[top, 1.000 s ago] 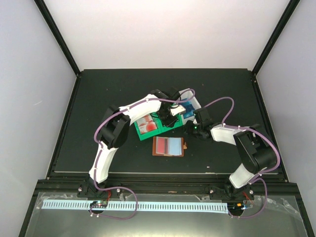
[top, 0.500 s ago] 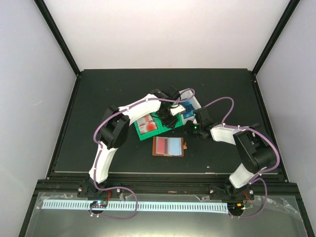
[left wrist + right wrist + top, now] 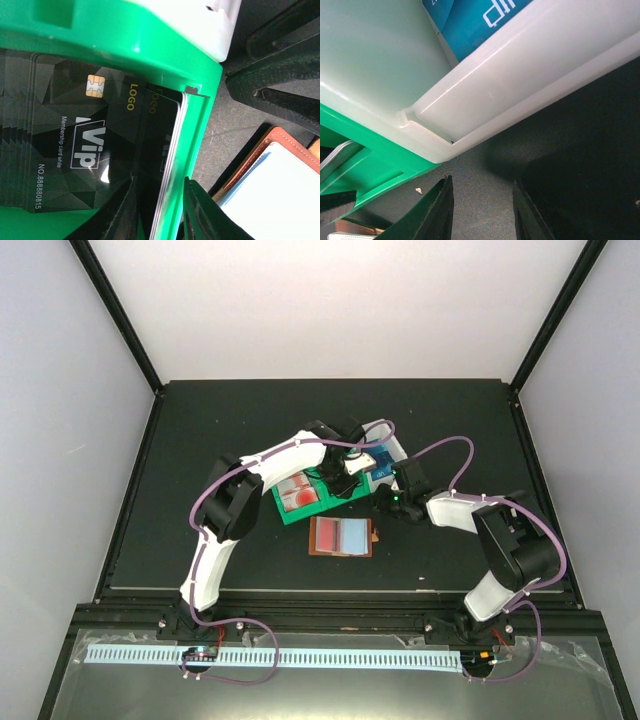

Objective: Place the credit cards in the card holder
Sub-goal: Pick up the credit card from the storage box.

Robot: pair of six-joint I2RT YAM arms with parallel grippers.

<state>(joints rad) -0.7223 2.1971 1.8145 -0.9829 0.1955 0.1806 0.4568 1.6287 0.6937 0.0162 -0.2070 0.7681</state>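
Left wrist view looks down into the green bin [image 3: 200, 65], where a stack of black cards [image 3: 75, 140] lies flat and one raised card [image 3: 160, 145] leans on edge against the bin's inner wall. The left gripper [image 3: 160, 187] straddles that leaning card, one finger inside the bin and the other at the wall. Whether the pads are pressing on it I cannot tell. The wallet [image 3: 341, 537] lies open on the table [image 3: 200, 420], just in front of the green bin on the side toward the arm bases. The right gripper [image 3: 481, 181] hangs with jaws apart and nothing between them, over bare table just beside the green bin and the white bin [image 3: 520, 85] next to it. Such a card is likely light, stiff and slick, so it may slip or drag its neighbours. Pinching across the flat faces near the edge standing proud of the stack looks best, clear of the wall.
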